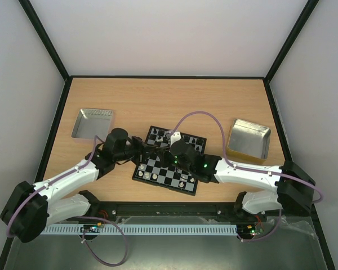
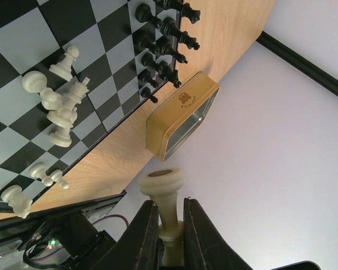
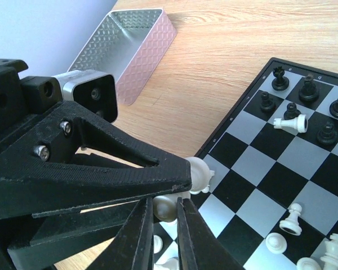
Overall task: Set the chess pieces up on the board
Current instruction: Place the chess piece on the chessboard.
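Holding one cream-white chess piece (image 2: 162,188) tight, flat base sticking out, the left gripper (image 2: 170,209) hangs by the edge of the small black-and-grey checked board (image 1: 163,169) on the wooden worktop (image 1: 158,101). The right gripper (image 3: 164,211) looks nearly shut around something pale; I cannot tell if it grips. I think a white piece is being placed. Next it must go down upright on an empty square.

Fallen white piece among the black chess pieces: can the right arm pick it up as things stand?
Probably not yet. The right gripper seems shut on another white piece, so it has no free grip. The fallen white piece itself lies uncovered on the board.
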Available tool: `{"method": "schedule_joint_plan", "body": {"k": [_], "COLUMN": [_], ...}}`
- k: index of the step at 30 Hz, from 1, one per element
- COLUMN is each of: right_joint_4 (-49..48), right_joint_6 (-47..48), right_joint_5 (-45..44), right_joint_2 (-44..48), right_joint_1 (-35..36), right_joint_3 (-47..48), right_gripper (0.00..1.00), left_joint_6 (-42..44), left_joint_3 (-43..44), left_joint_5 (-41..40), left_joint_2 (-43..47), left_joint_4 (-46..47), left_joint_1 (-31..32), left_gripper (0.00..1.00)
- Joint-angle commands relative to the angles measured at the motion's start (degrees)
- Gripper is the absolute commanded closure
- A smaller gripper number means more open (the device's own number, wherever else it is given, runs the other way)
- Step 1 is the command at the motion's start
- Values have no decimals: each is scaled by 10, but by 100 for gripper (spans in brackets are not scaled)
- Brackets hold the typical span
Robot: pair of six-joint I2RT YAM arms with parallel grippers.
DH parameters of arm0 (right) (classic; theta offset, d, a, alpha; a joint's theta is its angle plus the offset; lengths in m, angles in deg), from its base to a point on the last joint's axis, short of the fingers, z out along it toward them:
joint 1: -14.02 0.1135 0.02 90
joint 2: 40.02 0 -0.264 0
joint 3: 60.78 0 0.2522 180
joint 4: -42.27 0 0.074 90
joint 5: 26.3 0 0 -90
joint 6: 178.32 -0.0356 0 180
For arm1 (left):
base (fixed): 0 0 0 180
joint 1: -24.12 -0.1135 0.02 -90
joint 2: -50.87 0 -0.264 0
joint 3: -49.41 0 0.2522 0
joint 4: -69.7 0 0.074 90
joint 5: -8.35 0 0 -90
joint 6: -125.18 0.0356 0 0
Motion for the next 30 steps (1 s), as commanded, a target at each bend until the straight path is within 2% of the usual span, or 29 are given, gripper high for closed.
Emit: {"method": "schedule_joint_plan", "body": {"k": [1, 5, 13, 18, 24, 30], "right_joint_4": [-6, 2, 71, 126, 166, 198], "right_joint_6": [7, 6, -34, -86, -121, -135], "right_joint_5": [-10, -17, -75, -84, -45, 13], "right_joint_2": [-8, 0, 24, 34, 56, 69], "right_joint_1": [4, 4, 4, 4, 4, 4], "right_joint_3": [28, 31, 50, 53, 36, 24], "right_gripper": [93, 98, 98, 98, 98, 98], "left_joint_6": [-10, -9, 57, 140, 271, 431], "left_joint_3": [-9, -13, 7, 18, 33, 72], "left_joint_5": [28, 25, -2, -26, -64, -100], "left_joint_2": [16, 19, 22, 33, 63, 71], "left_joint_4": [18, 17, -41, -99, -179, -253], "left_joint_1": [4, 4, 2, -13, -56, -85], "left_gripper": [89, 84, 52, 36, 26, 24]}}
